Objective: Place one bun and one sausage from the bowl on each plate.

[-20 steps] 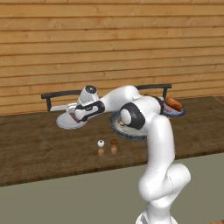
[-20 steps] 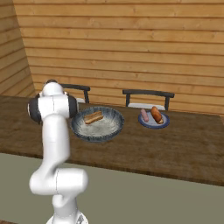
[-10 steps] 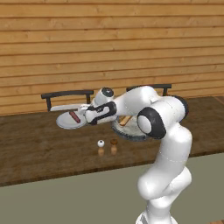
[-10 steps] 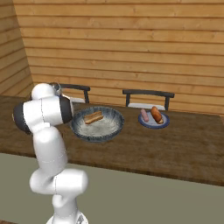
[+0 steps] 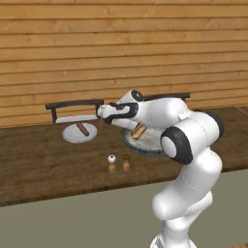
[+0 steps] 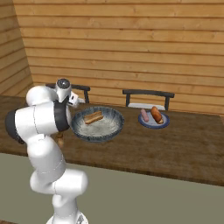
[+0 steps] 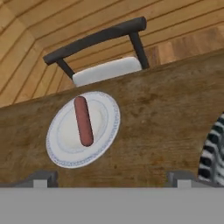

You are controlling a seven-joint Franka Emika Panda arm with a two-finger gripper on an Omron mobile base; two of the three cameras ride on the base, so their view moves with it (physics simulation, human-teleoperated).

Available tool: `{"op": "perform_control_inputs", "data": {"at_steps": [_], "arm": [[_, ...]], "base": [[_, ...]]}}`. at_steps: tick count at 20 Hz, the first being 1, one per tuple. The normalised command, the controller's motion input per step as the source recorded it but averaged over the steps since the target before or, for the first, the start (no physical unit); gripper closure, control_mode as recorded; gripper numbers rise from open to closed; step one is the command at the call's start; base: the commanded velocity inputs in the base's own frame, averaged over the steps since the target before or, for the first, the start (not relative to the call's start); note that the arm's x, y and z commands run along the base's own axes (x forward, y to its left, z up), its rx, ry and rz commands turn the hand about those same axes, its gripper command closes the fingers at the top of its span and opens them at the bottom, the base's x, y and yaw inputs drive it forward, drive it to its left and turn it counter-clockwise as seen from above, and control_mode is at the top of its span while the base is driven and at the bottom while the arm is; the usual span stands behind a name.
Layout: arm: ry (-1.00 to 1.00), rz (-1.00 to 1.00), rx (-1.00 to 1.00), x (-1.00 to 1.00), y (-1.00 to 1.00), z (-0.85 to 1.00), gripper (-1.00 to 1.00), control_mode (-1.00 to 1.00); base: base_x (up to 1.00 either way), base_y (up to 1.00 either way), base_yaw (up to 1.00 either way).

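Observation:
A white plate (image 5: 72,136) (image 7: 63,140) lies on the left of the wooden counter with one red-brown sausage (image 5: 83,129) (image 7: 83,120) across it. My gripper (image 5: 100,113) (image 7: 111,179) hovers just right of that plate, above the counter, open with nothing between its fingers. The wide speckled bowl (image 5: 145,151) (image 6: 98,134) sits under my forearm and holds one bun (image 5: 139,131) (image 6: 93,117). Its rim (image 7: 214,144) shows at the hand view's right edge. A second plate (image 6: 153,125) to the right carries a sausage (image 6: 144,115) and a bun (image 6: 156,114).
Two small shakers (image 5: 112,163) (image 5: 126,162) stand on the counter in front of the bowl. A dark chair with a white seat (image 7: 103,70) stands behind the left plate, and another chair (image 6: 148,93) behind the right plate. A wooden plank wall backs the counter.
My gripper has drawn back from over the left plate, moving right and slightly up, leaving the sausage lying on the plate. My arm has swung toward the bowl.

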Motion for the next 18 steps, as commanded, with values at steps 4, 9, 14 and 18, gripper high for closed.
{"op": "perform_control_inputs", "data": {"at_steps": [4, 9, 14, 18], "arm": [[0.02, -0.08, 0.06, 0.0, -0.2, 0.43, -1.0, -1.0], [0.19, -0.17, 0.02, -0.07, -0.1, 0.45, -1.0, -1.0], [0.3, -0.2, 0.01, -0.27, -0.56, 0.25, -1.0, -1.0], [0.27, -0.11, 0.01, -0.18, -0.68, 0.26, -1.0, -1.0]], "base": [[0.0, 0.0, 0.0], [0.0, 0.0, 0.0], [0.0, 0.0, 0.0], [0.0, 0.0, 0.0]]}}
